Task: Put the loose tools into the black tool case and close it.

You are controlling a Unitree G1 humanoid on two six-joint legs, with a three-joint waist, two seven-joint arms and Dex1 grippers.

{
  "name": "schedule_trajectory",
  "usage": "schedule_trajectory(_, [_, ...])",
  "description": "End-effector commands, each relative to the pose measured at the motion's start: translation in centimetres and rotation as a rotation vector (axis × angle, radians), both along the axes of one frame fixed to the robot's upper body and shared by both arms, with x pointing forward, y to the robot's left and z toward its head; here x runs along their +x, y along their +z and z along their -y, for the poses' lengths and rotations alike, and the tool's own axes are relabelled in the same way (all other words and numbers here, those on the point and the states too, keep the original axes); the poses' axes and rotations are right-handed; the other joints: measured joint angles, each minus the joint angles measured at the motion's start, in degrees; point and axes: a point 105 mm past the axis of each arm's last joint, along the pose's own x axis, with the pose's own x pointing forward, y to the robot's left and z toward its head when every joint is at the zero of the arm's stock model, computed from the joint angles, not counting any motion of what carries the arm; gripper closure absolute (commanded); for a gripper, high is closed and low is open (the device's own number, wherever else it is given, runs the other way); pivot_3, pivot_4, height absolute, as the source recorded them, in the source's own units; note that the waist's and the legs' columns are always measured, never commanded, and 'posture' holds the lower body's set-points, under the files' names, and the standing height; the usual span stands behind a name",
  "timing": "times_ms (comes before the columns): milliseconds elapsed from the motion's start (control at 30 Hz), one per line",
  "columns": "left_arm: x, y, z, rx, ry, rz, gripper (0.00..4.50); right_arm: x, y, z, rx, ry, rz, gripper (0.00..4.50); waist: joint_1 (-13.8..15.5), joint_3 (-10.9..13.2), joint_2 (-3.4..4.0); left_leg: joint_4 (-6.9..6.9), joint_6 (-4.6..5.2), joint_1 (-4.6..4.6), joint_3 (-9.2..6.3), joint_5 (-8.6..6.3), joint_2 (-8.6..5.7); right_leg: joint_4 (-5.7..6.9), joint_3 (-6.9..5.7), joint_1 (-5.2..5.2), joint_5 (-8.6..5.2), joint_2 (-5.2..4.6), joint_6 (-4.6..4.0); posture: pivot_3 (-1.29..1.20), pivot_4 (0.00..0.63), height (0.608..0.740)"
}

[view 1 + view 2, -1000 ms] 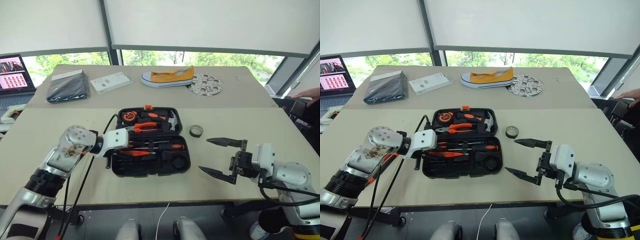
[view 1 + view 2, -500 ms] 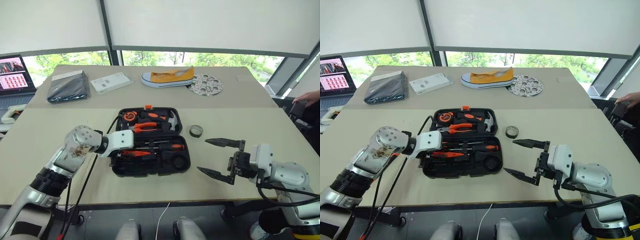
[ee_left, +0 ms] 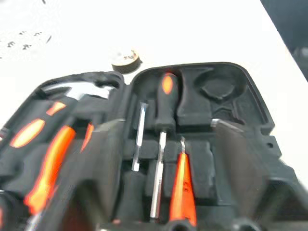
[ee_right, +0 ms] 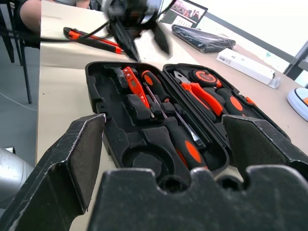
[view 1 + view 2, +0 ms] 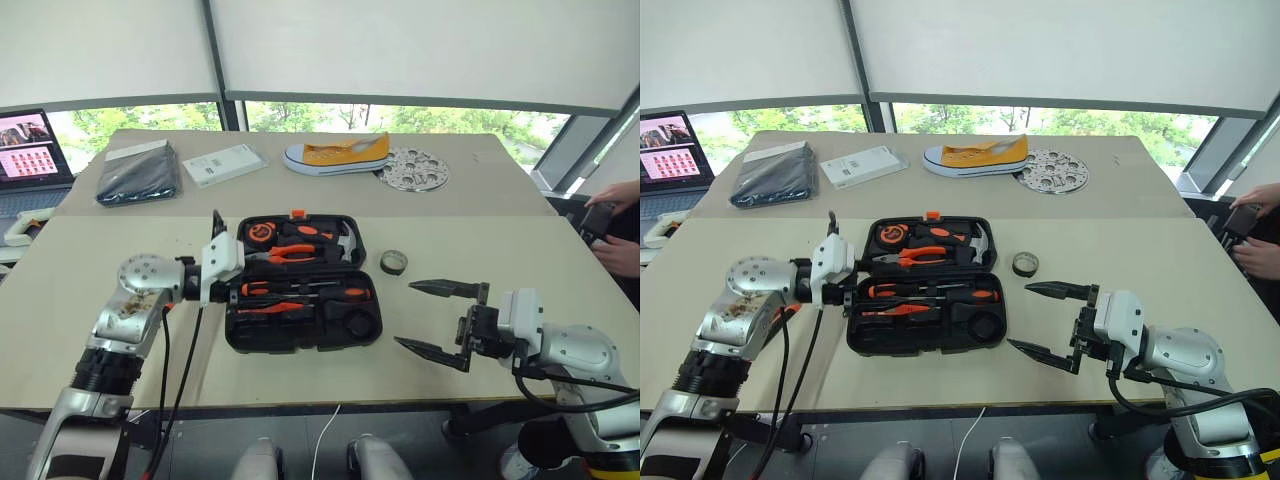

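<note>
Black tool case (image 5: pixel 303 296) lies open mid-table with screwdrivers (image 5: pixel 305 291) slotted, tape roll (image 5: pixel 393 262) loose beside it; right gripper (image 5: pixel 440 319) gapes wide, left gripper (image 5: pixel 214 262) blurred, fingers unreadable

left gripper (image 5: pixel 222 262) withdrawn from black tool case (image 5: pixel 300 285) (now beside)

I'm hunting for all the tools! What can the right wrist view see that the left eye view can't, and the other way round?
Right wrist view: the knife lying on the table past the case. Left eye view: the tape roll to the right of the case and the metal disc far back. Both: the open case, its screwdrivers and pliers, and the open right gripper.
</note>
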Motion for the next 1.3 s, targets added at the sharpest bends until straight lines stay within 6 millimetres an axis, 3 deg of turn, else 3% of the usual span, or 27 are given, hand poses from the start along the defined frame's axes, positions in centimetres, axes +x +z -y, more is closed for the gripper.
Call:
schedule_trajectory(33, [0.1,-1.5,-0.3,0.038,0.012,0.013,3.37,-0.2,0.7,-0.1,0.003,0.012,0.029,0.0,0.08,0.0,0.0,0.0,0.0,0.0,0.0,0.0,0.0,0.01,0.0,0.0,0.0,0.0,0.0,0.0,0.15,0.74])
schedule_trajectory(133, [0.4,-2.8,-0.3,0.055,0.04,-0.007,4.48,-0.1,0.6,-0.1,0.003,0.01,0.025,0.0,0.16,0.0,0.0,0.03,0.0,0.0,0.0,0.0,-0.01,0.0,0.0,0.02,0.01,-0.01,0.01,0.0,0.15,0.74])
schedule_trajectory(433, [0.0,-4.7,-0.3,0.123,0.039,-0.031,4.48,-0.3,0.3,-0.1,0.003,0.008,0.006,0.0,0.18,-0.02,0.03,0.1,0.0,0.02,0.0,0.0,-0.01,0.06,0.0,0.06,0.03,-0.02,0.03,0.0,0.15,0.74])
schedule_trajectory(500, [0.2,-4.2,-0.6,0.087,0.073,-0.034,4.48,-0.3,0.3,-0.1,0.004,0.009,0.004,0.0,0.17,-0.02,0.04,0.12,0.0,0.04,0.0,0.0,-0.01,0.09,0.0,0.07,0.03,-0.02,0.04,0.0,0.15,0.74])
schedule_trajectory(600, [0.2,-0.4,-1.8,-0.137,0.157,-0.021,4.48,-0.2,0.3,-0.3,0.02,0.012,-0.001,0.0,-0.2,-0.02,0.04,0.15,0.0,0.06,0.0,0.0,0.01,0.15,0.02,0.06,0.03,-0.01,0.04,0.0,0.15,0.74])
schedule_trajectory(700, [-0.8,1.3,-4.8,-0.201,0.235,0.051,3.73,0.0,0.1,-0.4,0.03,0.023,-0.014,0.0,-0.46,-0.02,0.04,0.15,0.0,0.02,-0.01,0.0,0.09,0.17,0.02,-0.02,0.02,0.04,0.03,0.0,0.15,0.74])
schedule_trajectory(833, [-2.9,2.0,-7.8,-0.228,0.298,0.038,2.25,0.1,-0.1,-0.6,0.034,0.039,-0.021,0.0,-0.31,0.0,0.08,0.13,0.0,0.05,-0.01,0.0,0.1,0.17,0.01,-0.02,0.02,0.01,-0.01,0.0,0.15,0.74])
schedule_trajectory(1033, [-8.3,1.6,-17.9,-0.261,0.72,0.068,0.16,0.4,0.4,-0.7,0.101,0.03,-0.011,0.0,-0.35,0.01,0.08,0.13,-0.01,0.04,0.02,-0.01,0.11,0.1,-0.02,-0.01,0.02,-0.07,0.0,0.0,0.15,0.74])
schedule_trajectory(1133, [-12.2,-0.2,-22.6,-0.259,0.956,0.018,0.05,0.2,0.7,-1.1,0.118,0.052,0.006,0.0,-0.36,0.01,0.08,0.08,-0.01,0.08,0.05,-0.01,0.2,0.06,-0.05,-0.05,-0.01,-0.07,-0.06,0.0,0.15,0.74])
schedule_trajectory(1233, [-16.2,-2.6,-25.4,-0.225,1.12,-0.076,0.05,-0.1,1.0,-2.1,0.144,0.091,0.04,0.0,-0.03,0.02,0.09,0.07,-0.02,0.12,0.06,-0.02,0.19,0.05,-0.1,-0.03,-0.05,-0.11,-0.09,0.0,0.15,0.74])
schedule_trajectory(1300, [-18.0,-2.9,-27.4,-0.275,1.247,-0.099,0.05,-0.5,1.0,-2.8,0.151,0.128,0.051,0.0,0.17,-0.02,0.03,0.08,-0.02,0.12,0.07,-0.02,0.24,0.04,-0.13,-0.02,-0.25,-0.18,-0.43,0.0,0.15,0.74])
